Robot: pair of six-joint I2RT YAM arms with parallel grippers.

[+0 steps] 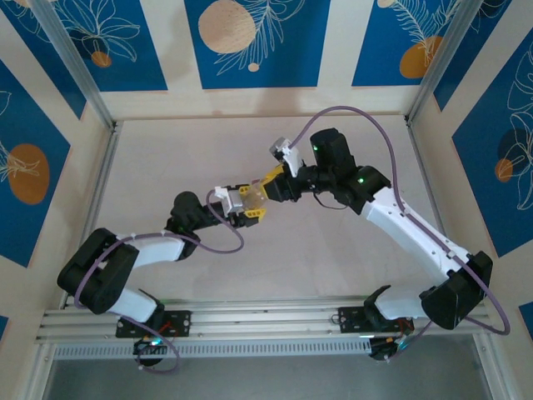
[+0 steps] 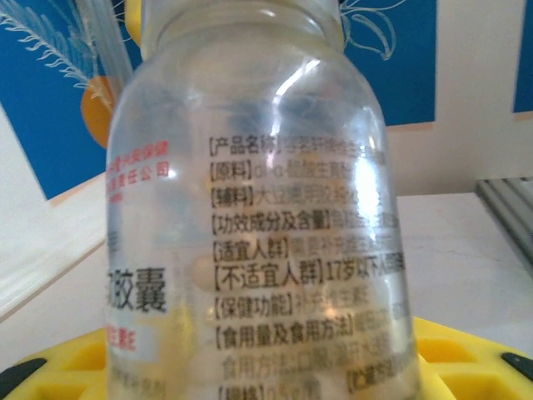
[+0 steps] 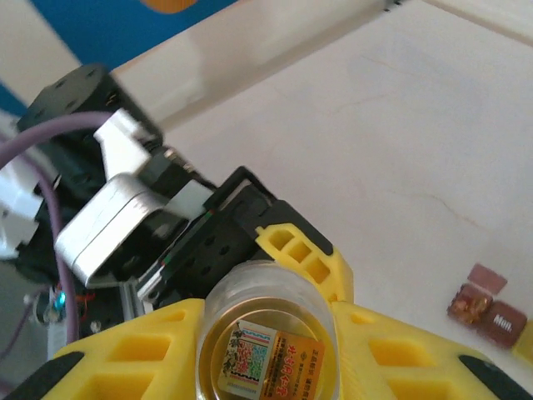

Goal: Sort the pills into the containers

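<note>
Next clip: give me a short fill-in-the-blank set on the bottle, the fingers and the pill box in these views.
1. The clear bottle carries Chinese print in black and ____.
2. The fingers of the right gripper, standing on either side of the bottle's top, are coloured ____.
3. The pill box lying on the table bears the label "____".

Missing words: red; yellow; Mon.

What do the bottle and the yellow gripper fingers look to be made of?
Bottle: clear and glossy, glass or hard plastic, I can't tell which; the blue backdrop shows through and a highlight streaks its shoulder. Yellow fingers: matte plastic, likely; square pockets in the surface, no shine.
</note>
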